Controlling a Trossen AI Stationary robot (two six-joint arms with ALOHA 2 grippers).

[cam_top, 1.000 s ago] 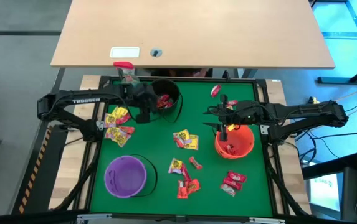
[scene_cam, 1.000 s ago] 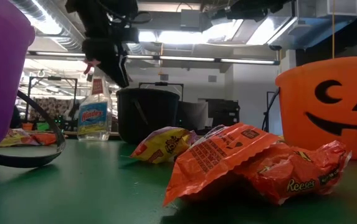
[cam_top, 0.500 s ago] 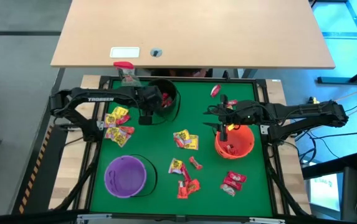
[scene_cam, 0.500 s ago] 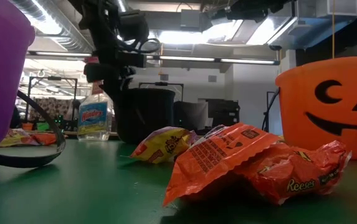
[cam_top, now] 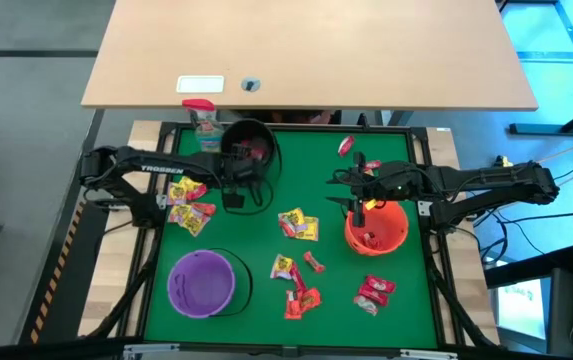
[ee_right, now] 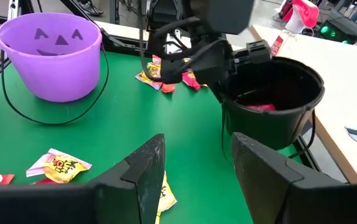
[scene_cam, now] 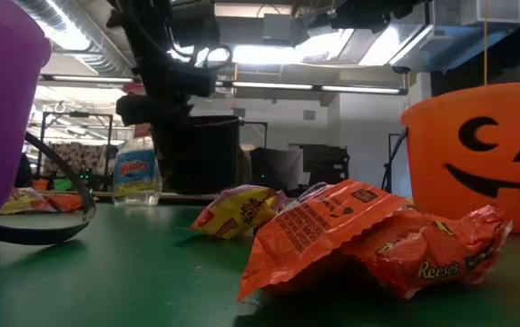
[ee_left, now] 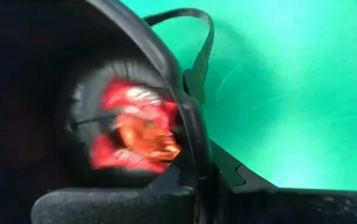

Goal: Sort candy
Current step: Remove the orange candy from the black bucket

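Candy [cam_top: 297,225]: loose wrapped packets, red, yellow and orange-red, scattered over the green tabletop [cam_top: 266,250] between the buckets; further red pieces [ee_left: 134,134] lie inside the black bucket [cam_top: 249,150]; left gripper [cam_top: 234,190]: fingers pressed together on the rim of the black bucket, which sits tilted at the far edge beside the spray bottle [cam_top: 202,118]; right gripper [cam_top: 361,195]: fingers spread, holding nothing, hanging at the far rim of the orange bucket [cam_top: 378,230]; purple bucket [cam_top: 202,284]: upright at the near left.
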